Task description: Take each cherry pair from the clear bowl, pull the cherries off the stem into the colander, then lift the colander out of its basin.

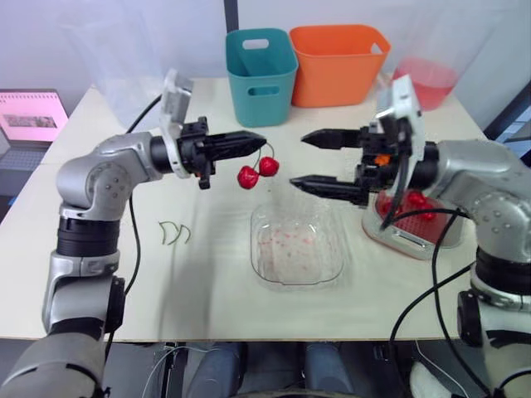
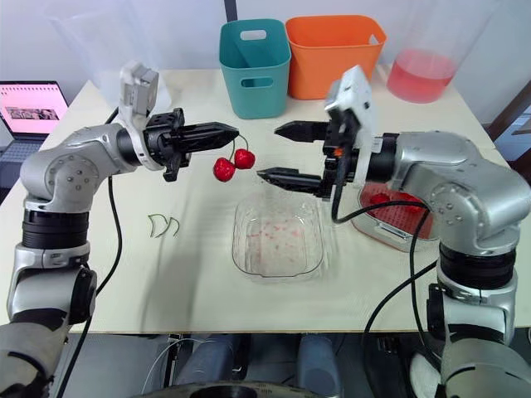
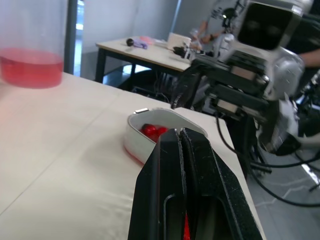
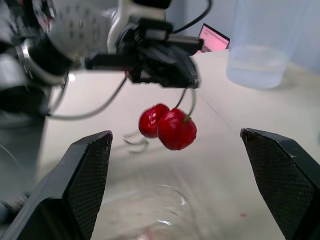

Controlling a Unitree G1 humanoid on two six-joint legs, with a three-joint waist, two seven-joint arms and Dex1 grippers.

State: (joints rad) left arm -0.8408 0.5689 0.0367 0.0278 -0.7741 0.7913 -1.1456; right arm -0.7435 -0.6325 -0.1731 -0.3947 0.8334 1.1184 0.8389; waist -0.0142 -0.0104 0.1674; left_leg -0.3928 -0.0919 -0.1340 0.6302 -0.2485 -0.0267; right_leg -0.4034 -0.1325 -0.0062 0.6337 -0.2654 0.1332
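Head view: your left gripper (image 1: 251,143) is pinched tight on the green stem of a glossy red cherry pair (image 1: 258,172). Both fruits are on the stem, hanging in the air over the far-left corner of the clear, red-speckled square plastic bowl (image 1: 297,282), apart from it. Your right gripper (image 1: 309,162) faces them with fingers spread wide, holding nothing, just beside the cherries. The white colander (image 1: 398,242), holding red cherries, sits under the right forearm. Two bare green stems (image 1: 174,233) lie on the beige table (image 1: 207,294).

Left wrist view: fingers pressed together, colander beyond them.

Right wrist view: the cherries hang between the spread fingers, round, shiny and touching each other.
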